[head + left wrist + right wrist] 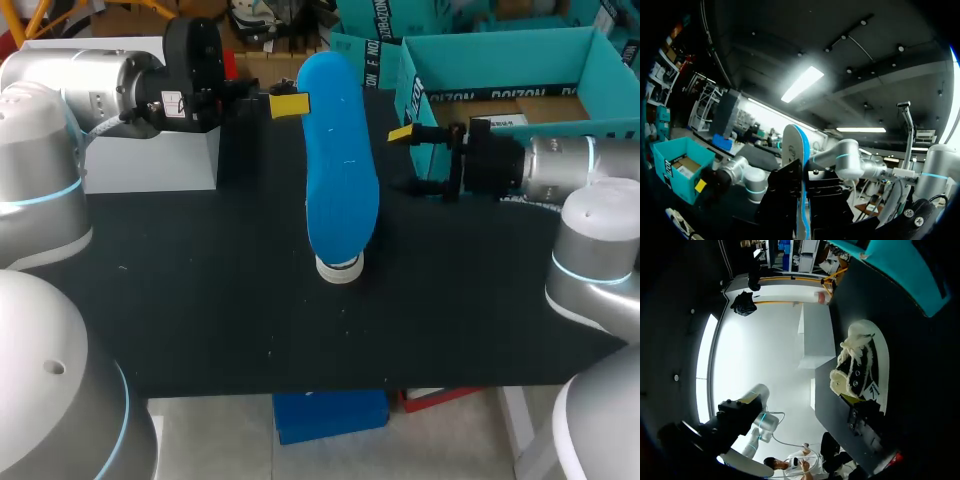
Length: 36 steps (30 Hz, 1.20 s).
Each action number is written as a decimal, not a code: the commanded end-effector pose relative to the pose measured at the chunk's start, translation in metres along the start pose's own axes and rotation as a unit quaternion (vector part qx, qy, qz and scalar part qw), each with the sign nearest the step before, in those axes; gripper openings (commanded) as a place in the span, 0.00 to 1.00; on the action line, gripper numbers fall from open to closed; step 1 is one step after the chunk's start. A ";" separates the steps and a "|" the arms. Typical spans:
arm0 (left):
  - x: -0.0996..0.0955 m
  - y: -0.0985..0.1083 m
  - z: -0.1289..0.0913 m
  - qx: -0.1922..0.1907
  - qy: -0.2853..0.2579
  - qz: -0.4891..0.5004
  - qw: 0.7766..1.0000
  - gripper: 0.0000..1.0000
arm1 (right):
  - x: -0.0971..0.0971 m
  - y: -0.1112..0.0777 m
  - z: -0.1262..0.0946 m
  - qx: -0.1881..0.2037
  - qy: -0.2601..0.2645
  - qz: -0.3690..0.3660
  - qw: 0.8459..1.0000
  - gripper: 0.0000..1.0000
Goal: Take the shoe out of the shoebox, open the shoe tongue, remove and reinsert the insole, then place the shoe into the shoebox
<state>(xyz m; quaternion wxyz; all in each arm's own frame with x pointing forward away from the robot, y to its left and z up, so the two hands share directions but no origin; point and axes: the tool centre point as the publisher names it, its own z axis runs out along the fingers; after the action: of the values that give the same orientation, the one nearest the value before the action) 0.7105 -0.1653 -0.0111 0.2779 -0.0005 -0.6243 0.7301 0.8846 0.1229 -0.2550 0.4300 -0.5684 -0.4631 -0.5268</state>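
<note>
My left gripper (288, 104) is shut on a long blue insole (340, 160) and holds it in the air over the middle of the table. In the left wrist view the insole (792, 150) stands edge-on between the black fingers. In the head view it hides most of the shoe, leaving only a white end (338, 268) showing. The right wrist view shows the black-and-white shoe (860, 367) with pale fleecy lining, lying on the black table ahead of my right gripper. My right gripper (410, 158) is open, empty, and just right of the insole. The teal shoebox (575, 60) stands at the back right.
A white box (150, 150) stands at the table's back left, beneath my left arm. The black table (200, 280) runs to a front edge near the bottom of the head view. More teal boxes (365, 50) stand behind the insole.
</note>
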 end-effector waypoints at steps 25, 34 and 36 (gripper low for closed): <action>0.000 0.001 0.001 0.001 -0.002 0.001 1.000 0.00 | -0.022 -0.041 -0.005 0.003 0.002 -0.003 1.000 1.00; 0.000 0.001 0.001 0.001 -0.002 0.001 1.000 0.00 | -0.023 -0.049 -0.006 0.011 -0.006 -0.024 1.000 1.00; 0.000 0.001 0.001 0.001 -0.002 0.001 1.000 0.00 | -0.023 -0.050 -0.006 0.012 -0.009 -0.029 0.999 1.00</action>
<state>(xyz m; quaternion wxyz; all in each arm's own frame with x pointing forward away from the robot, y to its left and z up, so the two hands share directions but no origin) 0.7105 -0.1653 -0.0111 0.2779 -0.0005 -0.6243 0.7301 0.8344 0.1252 -0.2784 0.4178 -0.5524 -0.4898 -0.5295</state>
